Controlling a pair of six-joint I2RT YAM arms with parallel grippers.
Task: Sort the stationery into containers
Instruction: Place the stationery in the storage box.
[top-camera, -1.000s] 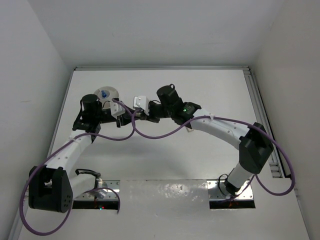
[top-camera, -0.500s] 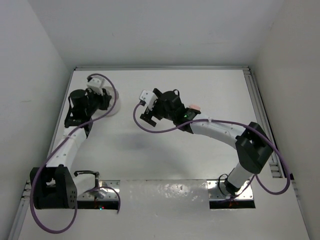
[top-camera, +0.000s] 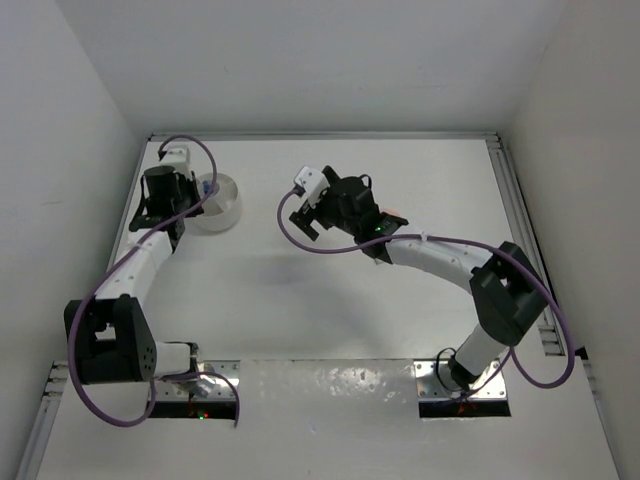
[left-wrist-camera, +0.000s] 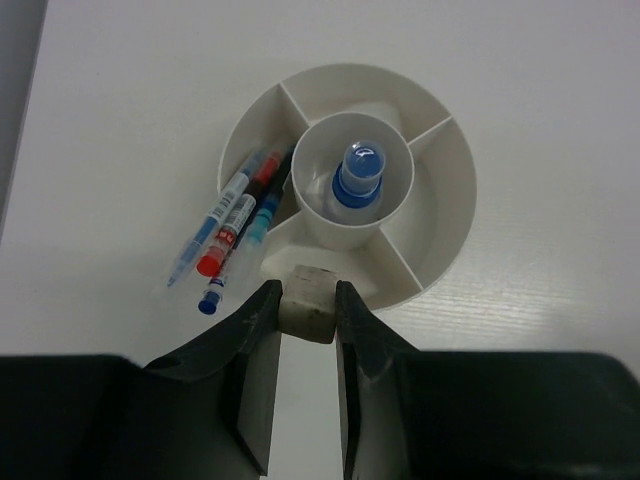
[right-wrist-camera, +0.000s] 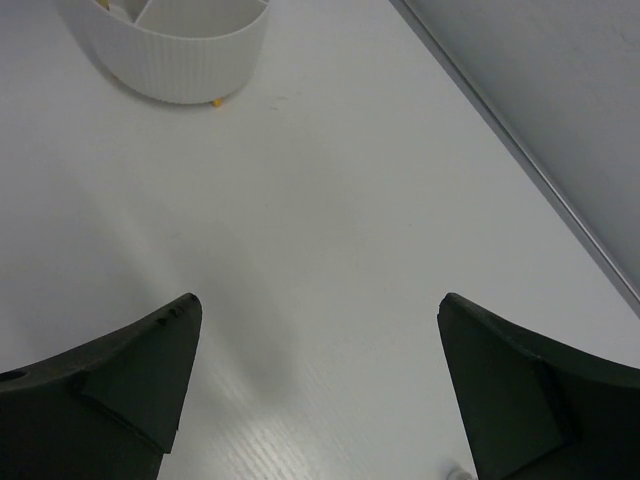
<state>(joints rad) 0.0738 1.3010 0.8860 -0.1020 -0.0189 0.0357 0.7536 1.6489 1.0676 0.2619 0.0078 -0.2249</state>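
The left gripper (left-wrist-camera: 305, 297) is clamped on a white block (left-wrist-camera: 307, 306) just over the near rim of the bowl (left-wrist-camera: 425, 285), its near compartment straight ahead, while the right gripper (right-wrist-camera: 318, 300), jaws wide apart, holds nothing, well away.

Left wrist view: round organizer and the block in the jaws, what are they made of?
The organizer looks like moulded plastic: white, smooth, slightly glossy, thin even dividers. The block is probably an eraser, rubber or vinyl: off-white, matte, rounded corners; unconfirmed.
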